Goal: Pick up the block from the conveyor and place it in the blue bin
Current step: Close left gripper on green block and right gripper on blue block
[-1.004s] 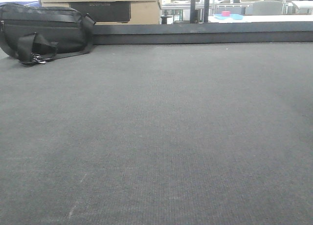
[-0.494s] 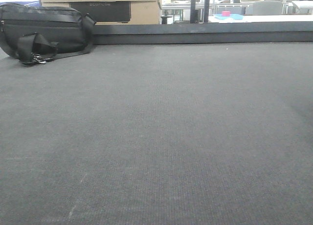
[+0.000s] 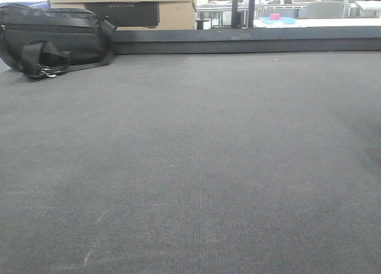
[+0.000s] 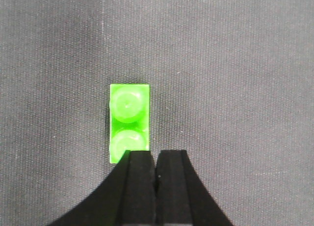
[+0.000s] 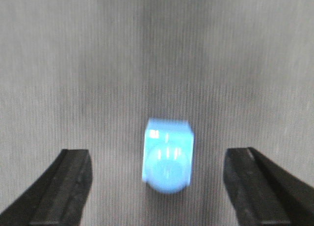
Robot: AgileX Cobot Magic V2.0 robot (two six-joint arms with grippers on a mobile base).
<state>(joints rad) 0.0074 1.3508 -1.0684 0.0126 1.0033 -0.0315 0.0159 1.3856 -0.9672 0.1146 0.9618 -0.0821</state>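
Note:
The conveyor [image 3: 196,167] is a wide dark grey woven surface with a dark rail [image 3: 250,43] at its far edge. In the left wrist view a bright green two-stud block [image 4: 128,122] lies on the belt; my left gripper [image 4: 156,155] is shut and empty, its tips just over the block's near end. In the right wrist view a light blue one-stud block [image 5: 167,155] lies on the belt between the spread fingers of my open right gripper [image 5: 157,174]. The picture there is blurred. No blue bin shows. Neither gripper shows in the front view.
A black bag [image 3: 53,39] lies on the belt at the far left. Cardboard boxes [image 3: 122,5] stand behind the rail. A distant table holds a blue tray with a pink object [image 3: 275,16].
The front view's shading on the belt at the right has shifted slightly; otherwise nothing visible has moved there.

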